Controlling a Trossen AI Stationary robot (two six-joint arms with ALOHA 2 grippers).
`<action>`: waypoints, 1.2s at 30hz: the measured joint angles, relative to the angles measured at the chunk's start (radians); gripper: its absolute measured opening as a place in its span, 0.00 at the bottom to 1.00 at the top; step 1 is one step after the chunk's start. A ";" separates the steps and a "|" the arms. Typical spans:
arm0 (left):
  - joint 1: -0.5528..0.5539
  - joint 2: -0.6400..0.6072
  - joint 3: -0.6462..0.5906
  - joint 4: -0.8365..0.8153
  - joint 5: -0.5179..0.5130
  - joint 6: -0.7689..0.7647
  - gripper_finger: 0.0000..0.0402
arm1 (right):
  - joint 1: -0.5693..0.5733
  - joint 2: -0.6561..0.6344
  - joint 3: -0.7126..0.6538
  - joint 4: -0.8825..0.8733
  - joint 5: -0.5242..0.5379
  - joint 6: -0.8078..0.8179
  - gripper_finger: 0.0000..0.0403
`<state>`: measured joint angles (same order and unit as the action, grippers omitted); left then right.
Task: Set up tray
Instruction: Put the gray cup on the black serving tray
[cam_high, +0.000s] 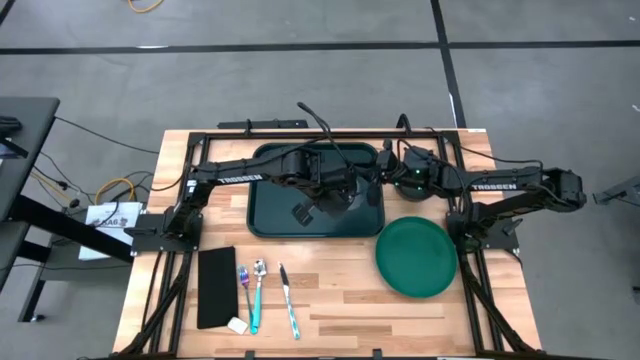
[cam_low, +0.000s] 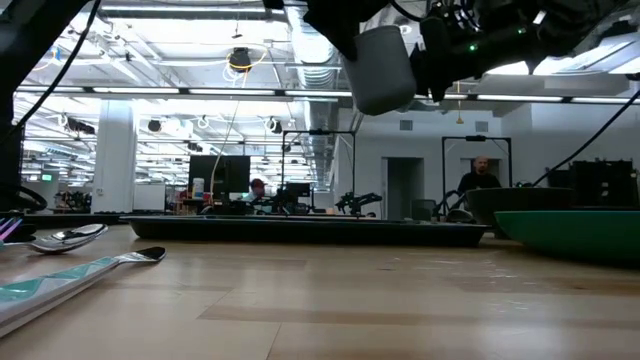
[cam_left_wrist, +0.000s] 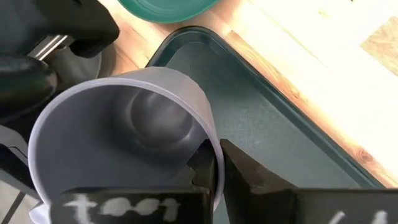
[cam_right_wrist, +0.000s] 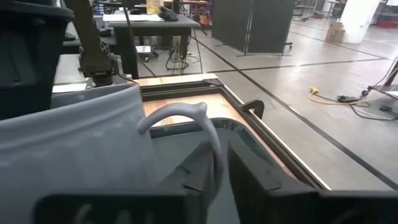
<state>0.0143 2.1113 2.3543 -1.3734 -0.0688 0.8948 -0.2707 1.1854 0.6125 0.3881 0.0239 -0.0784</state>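
A grey mug (cam_low: 385, 70) hangs high over the right end of the dark green tray (cam_high: 270, 200), which lies flat at the table's far middle. My left gripper (cam_left_wrist: 217, 158) reaches in from the left and is shut on the mug (cam_left_wrist: 124, 124). My right gripper (cam_right_wrist: 217, 174) comes from the right and is shut on the mug's handle side. The left wrist view looks into the mug's mouth, and the right arm's gripper (cam_left_wrist: 37, 56) hides the handle there. My left gripper holds the mug's rim (cam_left_wrist: 208, 140), with one finger (cam_left_wrist: 202, 171) inside and one finger (cam_left_wrist: 255, 177) outside the wall, coming slanting from above. The mug is lifted clear over the tray. My right gripper has the looped handle (cam_right_wrist: 211, 134) between its two fingers (cam_right_wrist: 249, 168), roughly level, from the table's right; the contact itself is hidden behind the fingers.
A round green plate (cam_high: 415, 258) sits right of the tray, toward the near edge. Near left lie a flat black rectangle (cam_high: 217, 287), a fork (cam_high: 244, 280), a spoon (cam_high: 258, 295) and a knife (cam_high: 289, 300), with a small white piece (cam_high: 237, 324) beside them.
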 joint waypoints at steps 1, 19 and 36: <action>0.000 0.000 0.000 -0.001 -0.003 0.000 0.00 | 0.000 0.000 0.000 0.000 0.000 -0.001 0.07; 0.003 0.001 0.000 -0.001 -0.179 -0.202 0.07 | 0.000 0.000 0.000 -0.023 0.109 0.034 0.01; 0.133 0.002 0.000 -0.011 -0.329 -0.694 0.28 | -0.021 0.000 0.000 -0.037 0.416 0.103 0.00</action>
<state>0.1474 2.1132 2.3541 -1.3843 -0.3979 0.2007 -0.2913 1.1854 0.6126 0.3507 0.4401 0.0248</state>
